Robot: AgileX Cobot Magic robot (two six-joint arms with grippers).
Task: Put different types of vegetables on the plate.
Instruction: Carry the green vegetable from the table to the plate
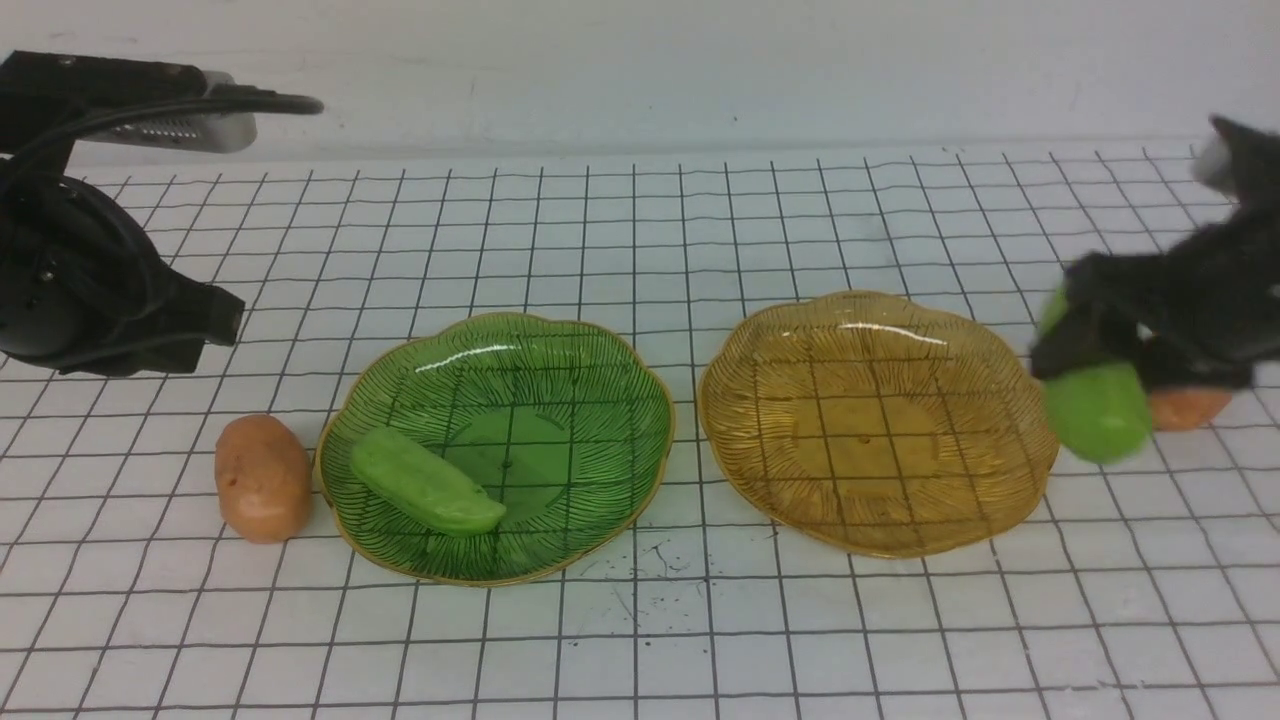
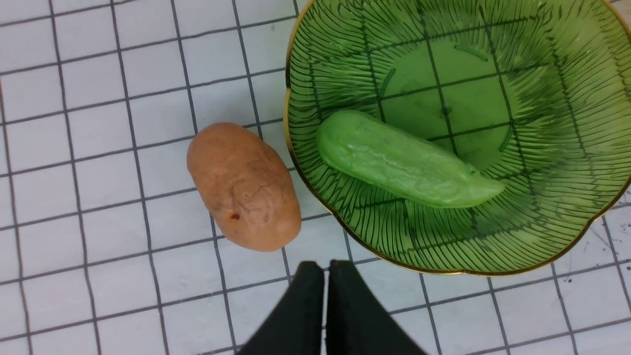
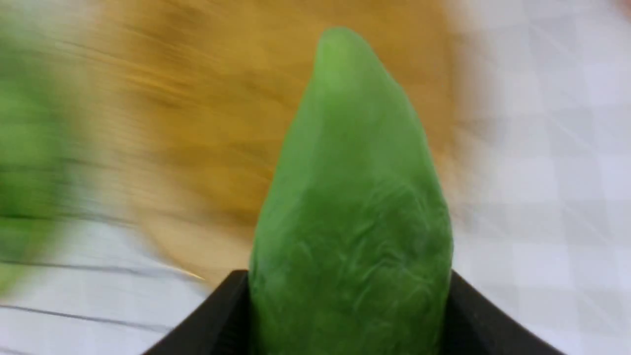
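A light-green cucumber [image 1: 427,482] lies in the green plate [image 1: 600,380]; it also shows in the left wrist view [image 2: 404,160] with that plate [image 2: 567,123]. A potato [image 1: 263,478] lies on the table just left of that plate, also in the left wrist view [image 2: 244,186]. My left gripper [image 2: 325,268] is shut and empty, above the table near the potato. My right gripper [image 1: 1085,350] is shut on a second cucumber [image 1: 1098,410], holding it in the air just right of the amber plate [image 1: 780,450]; the wrist view shows it [image 3: 352,207] between the jaws. Another potato [image 1: 1188,407] lies behind the right gripper.
The white table carries a black grid [image 1: 640,620]. A wall runs along the back. The left arm body [image 1: 90,290] hangs over the table's left side. The amber plate shows blurred in the right wrist view [image 3: 197,123].
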